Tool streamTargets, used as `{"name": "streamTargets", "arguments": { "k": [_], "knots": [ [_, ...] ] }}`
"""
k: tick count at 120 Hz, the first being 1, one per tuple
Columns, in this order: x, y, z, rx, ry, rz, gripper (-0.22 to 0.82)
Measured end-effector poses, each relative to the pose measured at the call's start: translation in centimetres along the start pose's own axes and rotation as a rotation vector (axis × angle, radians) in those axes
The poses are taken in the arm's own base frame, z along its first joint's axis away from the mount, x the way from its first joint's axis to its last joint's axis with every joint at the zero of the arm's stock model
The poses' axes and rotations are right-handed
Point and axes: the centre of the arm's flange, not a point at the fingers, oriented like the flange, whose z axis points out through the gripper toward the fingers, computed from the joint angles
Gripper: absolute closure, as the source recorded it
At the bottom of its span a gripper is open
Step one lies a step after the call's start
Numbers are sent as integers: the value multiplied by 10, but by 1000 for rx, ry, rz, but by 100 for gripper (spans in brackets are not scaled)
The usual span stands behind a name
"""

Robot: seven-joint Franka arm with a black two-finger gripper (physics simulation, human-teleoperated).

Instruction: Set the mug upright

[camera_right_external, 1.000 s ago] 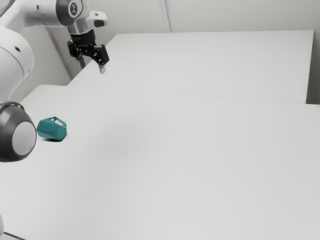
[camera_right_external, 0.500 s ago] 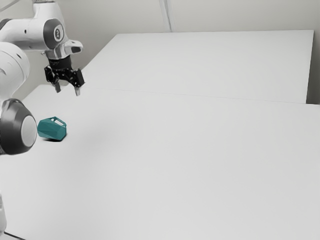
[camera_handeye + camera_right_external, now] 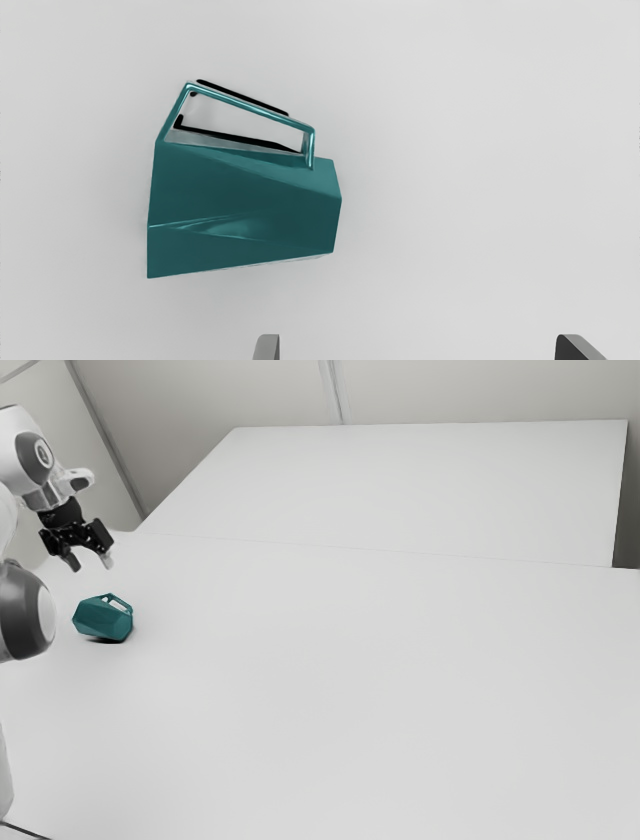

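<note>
High over the table, toward the exterior view's upper left, hangs my gripper (image 3: 89, 564), open and holding nothing. A teal faceted mug (image 3: 103, 619) lies on its side on the table, below the gripper and a little toward the exterior view's right. Seen from the hand, the mug (image 3: 240, 200) shows its side wall and its angular handle, and my gripper (image 3: 417, 345) has its two fingertips wide apart, not touching it.
The white table (image 3: 380, 690) bears the mug near its edge at the exterior view's left. A second white surface (image 3: 430, 485) adjoins it behind.
My arm has swung toward the exterior view's left and lowered, bringing the open gripper closer to the mug. The mug has stayed where it was.
</note>
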Motion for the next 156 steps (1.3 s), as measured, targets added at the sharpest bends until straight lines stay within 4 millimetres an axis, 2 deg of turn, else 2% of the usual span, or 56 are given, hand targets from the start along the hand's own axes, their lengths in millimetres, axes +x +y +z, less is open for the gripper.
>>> {"name": "streamTargets", "arguments": {
  "k": [33, 87, 96, 122, 156],
  "knots": [
    [-2, -52, 10, -64, 70, 75, 0],
    [-32, -143, 46, -225, 186, 78, 0],
    [-31, -148, 51, -240, 201, 98, 0],
    [-22, -162, 84, -333, 268, 168, 0],
    [-25, -172, 106, -408, 317, 199, 0]
  ]
}}
